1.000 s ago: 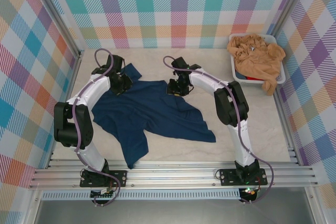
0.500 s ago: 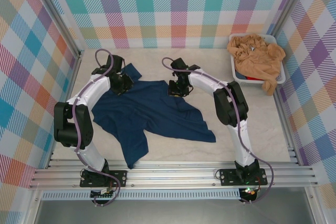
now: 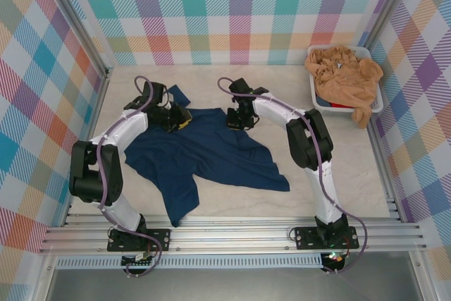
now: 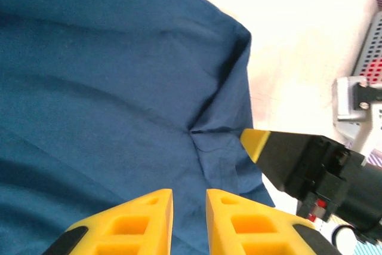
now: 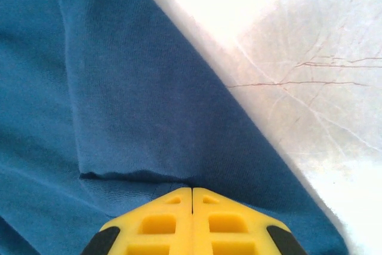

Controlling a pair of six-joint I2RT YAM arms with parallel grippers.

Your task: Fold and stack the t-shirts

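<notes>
Navy t-shirt [image 3: 204, 153] spread crumpled on counter [image 3: 338, 174], between arms. Right end effector [image 5: 192, 189]: fingers pressed together, clamped on shirt's far edge at small fold. Left end effector [image 4: 189, 194]: fingers narrowly apart over cloth near far-left corner. Tan t-shirts [image 3: 344, 75] heaped in white tub [image 3: 318, 98], far right

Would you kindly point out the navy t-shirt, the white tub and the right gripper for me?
navy t-shirt [image 3: 204, 153]: top view, middle of the spread cloth.
white tub [image 3: 316, 93]: top view, its left rim.
right gripper [image 5: 191, 192]: right wrist view, where the shut fingertips meet.
</notes>
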